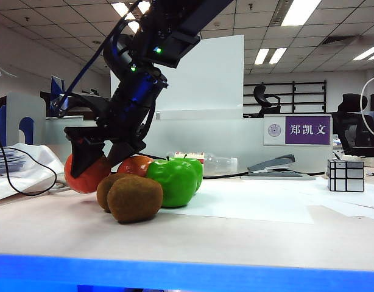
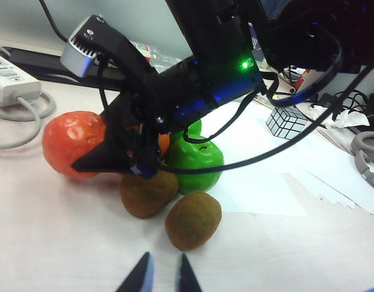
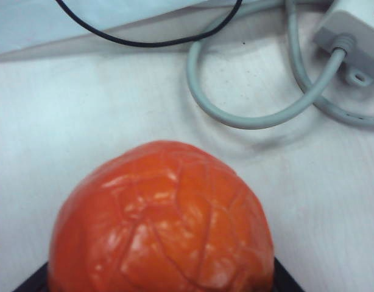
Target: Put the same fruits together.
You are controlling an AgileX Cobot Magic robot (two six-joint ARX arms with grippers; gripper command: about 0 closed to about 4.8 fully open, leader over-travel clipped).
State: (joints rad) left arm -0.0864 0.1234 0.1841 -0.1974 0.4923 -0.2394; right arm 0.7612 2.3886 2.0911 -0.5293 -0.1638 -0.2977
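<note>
My right gripper (image 1: 98, 163) reaches across to the left of the exterior view and is shut on a dimpled orange (image 1: 83, 176) (image 3: 162, 225) at table level; black fingers (image 3: 287, 281) show at both its sides. A second orange (image 1: 135, 164) lies just beside it, behind two brown kiwis (image 1: 135, 199) (image 1: 108, 188). Two green apples (image 1: 172, 181) (image 1: 196, 167) touch the kiwis on the right. My left gripper (image 2: 164, 274) hovers almost shut and empty a short way in front of the nearer kiwi (image 2: 193, 220); it does not show in the exterior view.
A silver mirror cube (image 1: 345, 175) stands at the far right, a stapler (image 1: 278, 167) behind a white paper sheet (image 1: 248, 201). A power strip (image 2: 10, 85) with a looped grey cable (image 3: 254, 115) lies close to the held orange, on its far side from the pile.
</note>
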